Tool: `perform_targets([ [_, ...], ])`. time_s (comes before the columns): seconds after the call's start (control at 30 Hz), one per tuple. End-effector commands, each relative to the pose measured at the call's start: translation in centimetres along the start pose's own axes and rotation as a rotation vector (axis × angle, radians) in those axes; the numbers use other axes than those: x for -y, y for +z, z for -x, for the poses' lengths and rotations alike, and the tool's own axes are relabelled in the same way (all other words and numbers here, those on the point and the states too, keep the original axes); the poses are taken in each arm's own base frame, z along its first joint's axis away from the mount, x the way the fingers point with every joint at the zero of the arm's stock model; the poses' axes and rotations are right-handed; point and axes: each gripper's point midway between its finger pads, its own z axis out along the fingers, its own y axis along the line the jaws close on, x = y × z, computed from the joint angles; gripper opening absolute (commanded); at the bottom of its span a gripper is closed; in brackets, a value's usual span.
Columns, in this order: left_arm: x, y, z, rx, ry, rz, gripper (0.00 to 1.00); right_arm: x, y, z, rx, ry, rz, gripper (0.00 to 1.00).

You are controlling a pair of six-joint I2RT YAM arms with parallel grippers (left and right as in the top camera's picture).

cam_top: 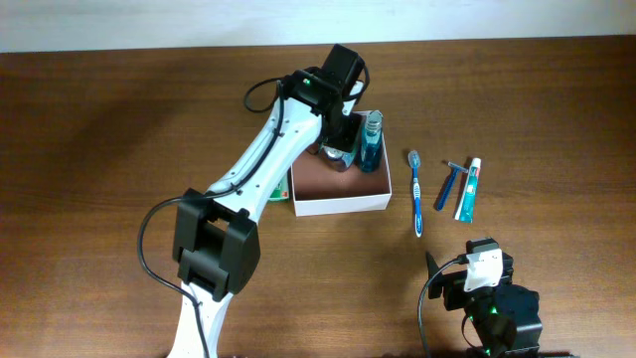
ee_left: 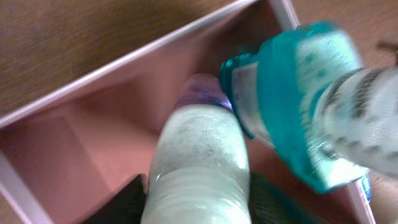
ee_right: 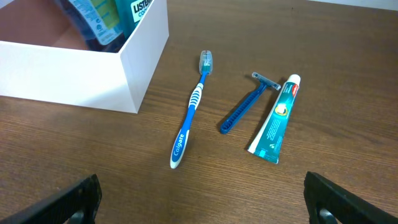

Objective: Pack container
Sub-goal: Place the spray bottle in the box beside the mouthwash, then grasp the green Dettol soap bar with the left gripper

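The container is judged light, crushable cardboard; grip one wall. The left claw clamps a pale bottle; the right claw is wide open, empty

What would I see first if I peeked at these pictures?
The left gripper is down inside the white box, clamped on a clear bottle beside a blue mouthwash in the box's far right corner. Next you'd spot the toothbrush, razor and toothpaste lying in a row on the table, right of the box.
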Motion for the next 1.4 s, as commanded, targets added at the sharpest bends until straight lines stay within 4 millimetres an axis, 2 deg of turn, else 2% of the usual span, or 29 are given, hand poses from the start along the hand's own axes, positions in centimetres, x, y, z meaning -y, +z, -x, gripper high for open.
perform_targets([
  [0.0, 0.4, -0.9, 0.9, 0.035, 0.02, -0.007, 0.73, 0.1, 0.1, -0.1, 0.003, -0.002, -0.006, 0.99],
  [0.03, 0.4, -1.0, 0.8, 0.03, 0.02, -0.007, 0.77, 0.1, 0.1, -0.1, 0.003, -0.002, -0.006, 0.99],
  [0.1, 0.4, -1.4, 0.4, 0.014, 0.019, -0.005, 0.8, 0.1, 0.1, -0.1, 0.003, -0.001, -0.006, 0.99],
  [0.23, 0.0, -4.3, 0.1, -0.013, 0.008, 0.003, 0.81, 0.1, 0.1, -0.1, 0.003, -0.001, -0.006, 0.99],
  [0.3, -0.4, -6.5, 0.1, -0.017, -0.002, 0.008, 0.81, 0.1, 0.1, -0.1, 0.003, -0.002, -0.006, 0.99],
  [0.43, -1.7, -12.4, -0.2, -0.005, -0.032, 0.019, 0.81, 0.1, 0.1, -0.1, 0.003, -0.002, -0.006, 0.99],
  [0.5, -3.4, -15.8, -1.2, -0.001, -0.056, 0.06, 0.81, 0.1, 0.1, -0.1, 0.003, -0.002, -0.006, 0.99],
  [0.53, -4.0, -16.6, -0.9, 0.02, -0.045, 0.07, 0.8, 0.1, 0.1, -0.1, 0.003, -0.002, -0.006, 0.99],
  [0.57, -4.5, -18.5, -1.0, 0.056, -0.011, 0.053, 0.8, 0.1, 0.1, -0.1, 0.003, -0.002, -0.006, 0.99],
  [0.63, -6.1, -20.3, -1.3, 0.084, -0.034, 0.076, 0.8, 0.1, 0.1, -0.1, 0.003, -0.002, -0.006, 0.99],
  [0.73, -8.6, -21.3, -2.9, 0.063, -0.091, 0.106, 0.8, 0.1, 0.1, -0.1, 0.003, -0.002, -0.006, 0.99],
  [0.8, -10.6, -20.6, -4.5, 0.003, -0.146, 0.14, 0.8, 0.1, 0.1, -0.1, 0.003, -0.002, -0.006, 0.99],
  [0.87, -12.4, -18.8, -6.2, -0.083, -0.217, 0.153, 0.8, 0.1, 0.1, -0.1, 0.003, -0.002, -0.006, 0.99],
  [0.9, -13.3, -17.3, -7.1, -0.129, -0.261, 0.156, 0.81, 0.1, 0.1, -0.1, 0.003, -0.002, -0.006, 0.99],
  [0.93, -13.8, -14.8, -7.8, -0.175, -0.289, 0.132, 0.81, 0.1, 0.1, -0.1, 0.003, -0.002, -0.006, 0.99],
  [1.03, -13.8, -10.1, -8.4, -0.206, -0.307, 0.079, 0.81, 0.1, 0.1, -0.1, 0.003, -0.002, -0.006, 0.99],
  [1.17, -14.6, -3.8, -9.9, -0.2, -0.423, 0.089, 0.81, 0.1, 0.1, -0.1, 0.003, -0.002, -0.006, 0.99],
  [1.27, -14.7, -1.7, -10.4, -0.186, -0.418, 0.085, 0.8, 0.1, 0.1, -0.1, 0.003, -0.002, -0.006, 0.99],
  [1.37, -14.0, 0.0, -11.2, -0.198, -0.407, 0.066, 0.79, 0.1, 0.1, -0.1, 0.003, -0.002, -0.006, 0.99],
])
